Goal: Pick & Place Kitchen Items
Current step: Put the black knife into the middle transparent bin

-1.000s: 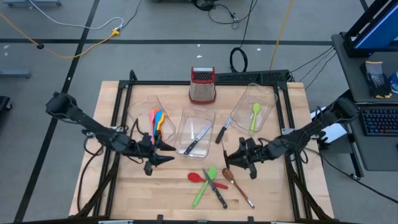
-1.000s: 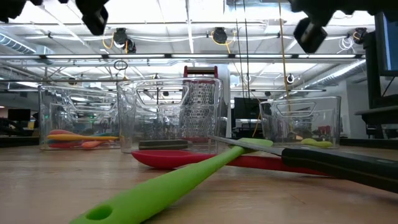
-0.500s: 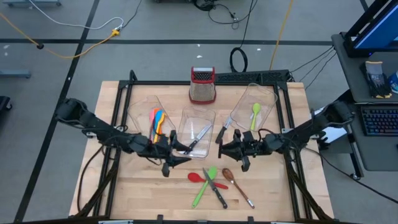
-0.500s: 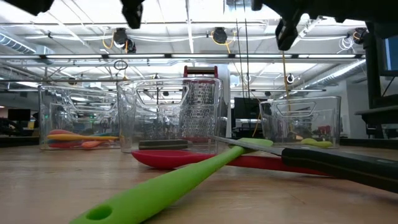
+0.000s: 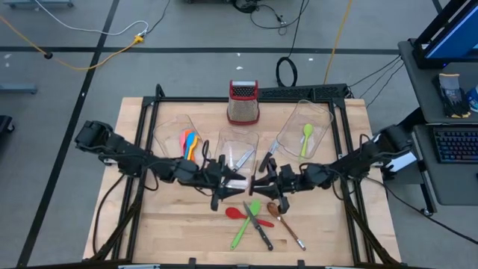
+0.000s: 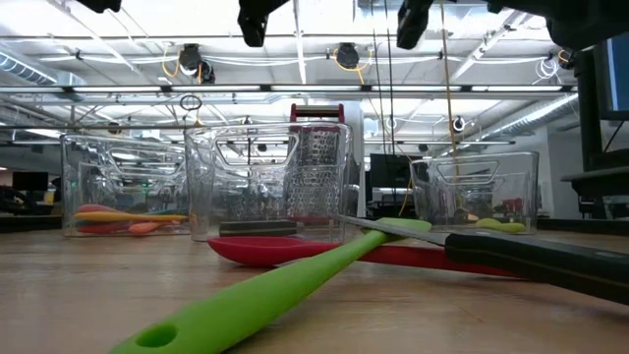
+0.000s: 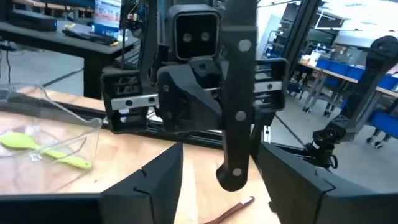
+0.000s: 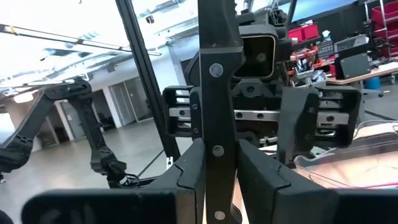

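Observation:
A black-handled knife (image 8: 215,93) stands upright in the air above the table's middle, with my right gripper (image 8: 217,146) shut on it. My left gripper (image 7: 219,151) faces it, open, one finger on either side of the handle's lower end (image 7: 231,174) with a gap to each. In the high view the two grippers (image 5: 233,182) (image 5: 258,182) meet tip to tip. On the table below lie a red spoon (image 5: 237,214), a green spatula (image 5: 245,226), another knife (image 5: 260,226) and a brown spoon (image 5: 284,224). My right gripper pinches the knife's riveted black handle (image 8: 216,150) between its two fingers, about midway along it. The fingers come level from the table's right and lie across the handle. The knife is lifted clear and upright, its butt end (image 7: 231,177) hanging below the fingers.
Three clear bins stand behind the grippers: the left one (image 5: 170,131) holds coloured utensils, the middle one (image 5: 233,142) a knife, the right one (image 5: 317,116) a green spoon. Another knife (image 5: 267,159) lies beside the right bin. A metal grater (image 5: 243,102) stands at the far edge.
My left gripper has gone toward the table's right edge and my right gripper toward its left edge. They now face each other closely over the table's middle. The utensils on the table have stayed put.

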`<state>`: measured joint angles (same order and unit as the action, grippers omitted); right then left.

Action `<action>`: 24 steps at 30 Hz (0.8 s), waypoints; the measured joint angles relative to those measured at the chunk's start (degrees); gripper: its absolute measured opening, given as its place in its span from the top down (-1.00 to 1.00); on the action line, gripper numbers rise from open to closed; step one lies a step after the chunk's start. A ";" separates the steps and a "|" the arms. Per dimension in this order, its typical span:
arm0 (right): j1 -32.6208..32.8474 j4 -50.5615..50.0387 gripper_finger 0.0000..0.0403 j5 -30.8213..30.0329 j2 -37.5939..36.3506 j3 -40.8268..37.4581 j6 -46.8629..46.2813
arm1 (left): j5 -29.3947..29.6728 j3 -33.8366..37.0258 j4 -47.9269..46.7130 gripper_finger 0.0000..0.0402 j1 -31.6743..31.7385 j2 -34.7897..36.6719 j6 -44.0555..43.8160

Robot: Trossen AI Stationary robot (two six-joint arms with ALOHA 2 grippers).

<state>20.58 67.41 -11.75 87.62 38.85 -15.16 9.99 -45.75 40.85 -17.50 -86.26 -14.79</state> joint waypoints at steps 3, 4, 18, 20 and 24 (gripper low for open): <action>-0.37 -0.02 0.70 -0.11 0.27 0.22 0.25 | -2.27 -0.01 -0.34 -0.19 0.29 -0.02 -0.37; -0.54 0.02 0.70 -0.12 0.27 0.22 0.26 | -3.09 0.00 -0.32 -0.23 0.27 -0.02 -0.39; -1.75 0.05 0.70 -0.13 0.23 0.28 -2.14 | -0.94 -0.01 -0.97 -0.42 1.91 -0.02 0.92; -1.75 0.05 0.70 -0.13 0.23 0.28 -2.44 | -0.83 0.01 -0.91 -0.42 2.39 -0.02 0.91; -1.75 0.05 0.70 -0.13 0.23 0.28 -2.60 | -0.93 0.00 -0.92 -0.42 2.82 -0.02 0.85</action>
<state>18.83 67.46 -11.88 87.85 39.13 -17.76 9.06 -45.75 39.93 -14.68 -86.28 -13.94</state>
